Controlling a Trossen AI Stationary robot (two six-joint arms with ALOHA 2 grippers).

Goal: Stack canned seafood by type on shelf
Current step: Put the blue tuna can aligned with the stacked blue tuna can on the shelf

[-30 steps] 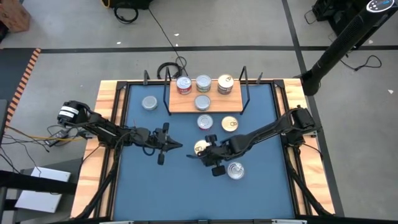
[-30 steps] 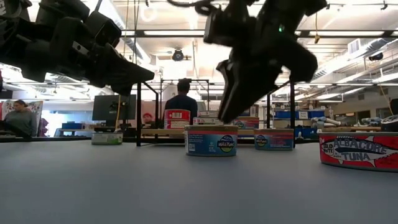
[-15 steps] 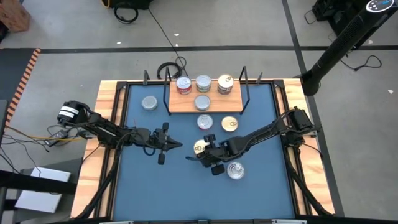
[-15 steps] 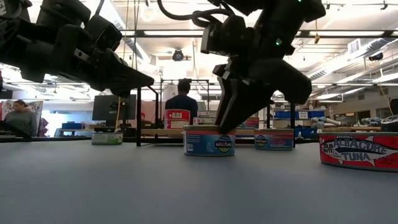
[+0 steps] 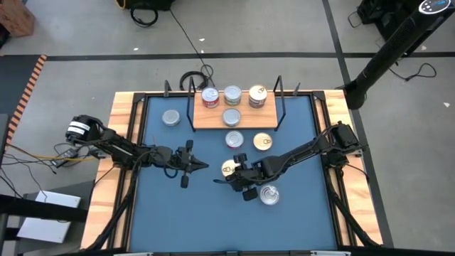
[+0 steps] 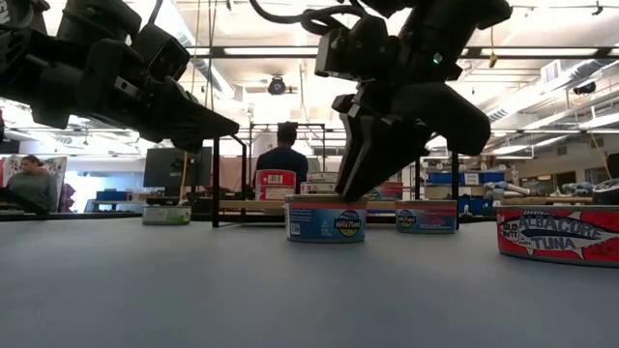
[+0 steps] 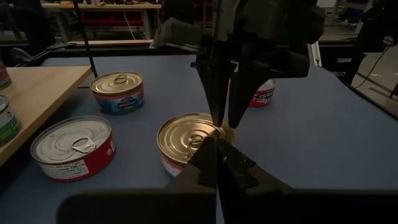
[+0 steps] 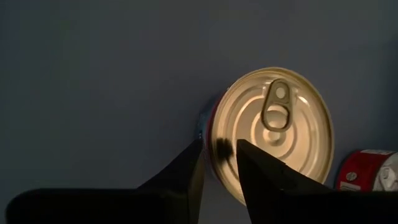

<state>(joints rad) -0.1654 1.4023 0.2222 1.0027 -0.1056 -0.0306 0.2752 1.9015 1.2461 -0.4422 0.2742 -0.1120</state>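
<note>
Gold-topped tin (image 5: 229,168) mid-table, near of the shelf (image 5: 234,117), directly under the right gripper (image 5: 235,175); fingertips (image 8: 193,155) straddling the tin's rim, one over the lid and one outside the wall, narrowly parted, not clearly clamped, so grasp impossible to tell. Blue-labelled side, pull-tab up, resting flat on the blue table (image 5: 178,213). Left gripper (image 5: 203,167) clenched empty, hovering just left of the tin
</note>
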